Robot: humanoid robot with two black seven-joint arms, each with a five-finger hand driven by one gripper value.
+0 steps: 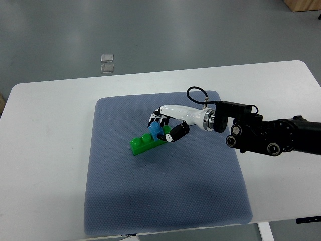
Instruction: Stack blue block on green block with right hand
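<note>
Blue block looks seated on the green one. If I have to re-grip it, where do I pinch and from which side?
Pinch the blue block across its side faces from the right, as the right hand does now. It sits on the green block, whose studs crowd its lower left, so approach from the right.

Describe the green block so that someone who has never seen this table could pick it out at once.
Start at the white table and find the blue-grey mat covering its middle. Slightly above and left of the mat's centre, the right hand holds a small blue block; the green block lies under it, reaching out to the hand's left. It is the only green, long, studded brick there.
</note>
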